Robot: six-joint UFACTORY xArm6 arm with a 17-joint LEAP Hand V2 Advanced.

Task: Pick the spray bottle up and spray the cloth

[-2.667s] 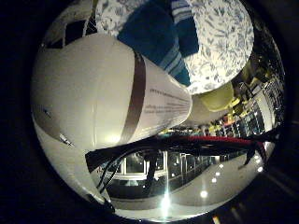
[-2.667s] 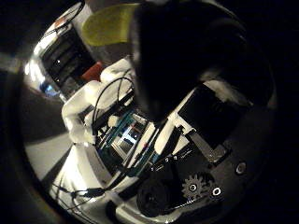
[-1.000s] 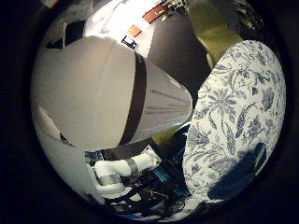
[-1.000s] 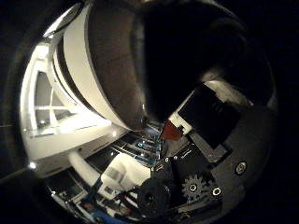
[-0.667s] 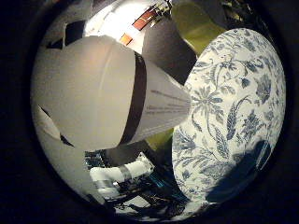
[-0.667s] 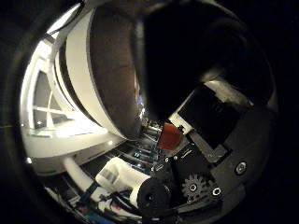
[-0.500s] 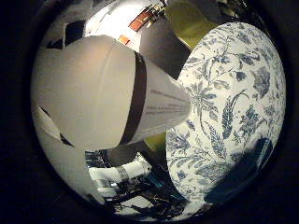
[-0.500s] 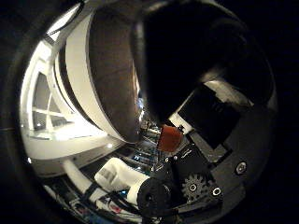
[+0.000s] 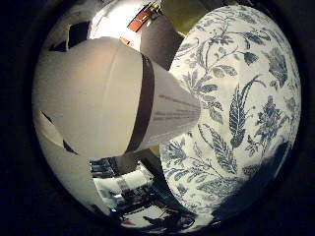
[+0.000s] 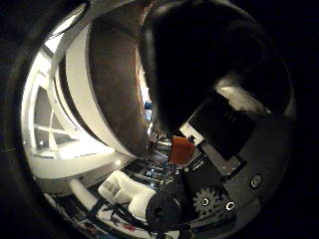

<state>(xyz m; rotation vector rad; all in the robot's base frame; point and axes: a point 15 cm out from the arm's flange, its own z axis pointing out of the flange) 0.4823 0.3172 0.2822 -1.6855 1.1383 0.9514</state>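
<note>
The spray bottle (image 9: 108, 98), white with a dark brown band, fills much of the little finger side view, lying close against the palm. Brown and white parts of the room show in the thumb side view. My hand (image 10: 224, 129) shows there as black, white and geared parts, with a dark finger curled across the view. The surface under the cloth (image 9: 236, 113), white with a blue leaf and flower print, spreads wide beside the bottle's tapered end, near the palm.
A yellow-green object (image 9: 182, 12) lies past the floral surface's edge. White arm parts (image 9: 123, 184) show behind the bottle. A small orange piece (image 10: 181, 149) stands off in the room, behind the hand. Room lights and shelving show far off.
The background has shifted, so the camera moved with the hand. The floral surface now takes up more of the little finger side view. The bottle keeps its place against the palm.
</note>
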